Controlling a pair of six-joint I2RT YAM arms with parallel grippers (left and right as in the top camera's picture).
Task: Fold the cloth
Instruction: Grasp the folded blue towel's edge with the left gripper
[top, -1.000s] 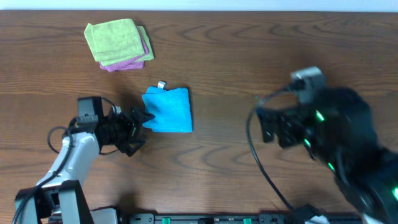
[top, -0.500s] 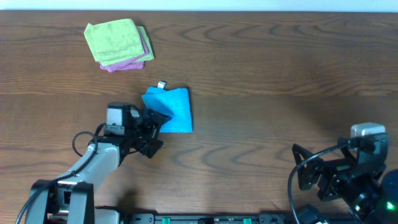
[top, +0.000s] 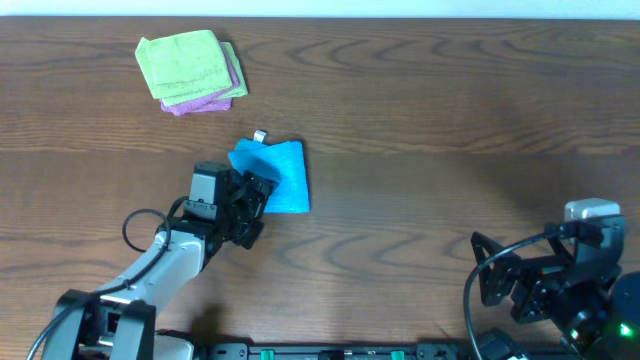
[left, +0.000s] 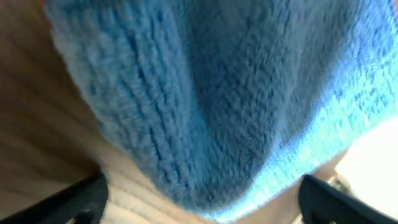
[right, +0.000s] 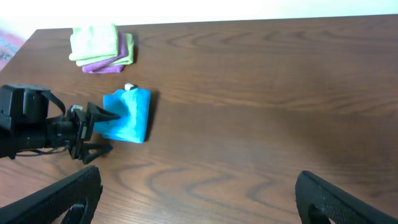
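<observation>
Blue cloth (top: 283, 172) folded on wood table (top: 450, 120), left tool (top: 255, 207) agape at its edge — perhaps touching, right tool (right: 198, 178) wide, empty.

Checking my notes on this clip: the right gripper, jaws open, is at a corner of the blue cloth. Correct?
No. It is the left gripper, jaws open, at a corner of the blue cloth, as the overhead view shows; the right gripper sits far from it.
</observation>
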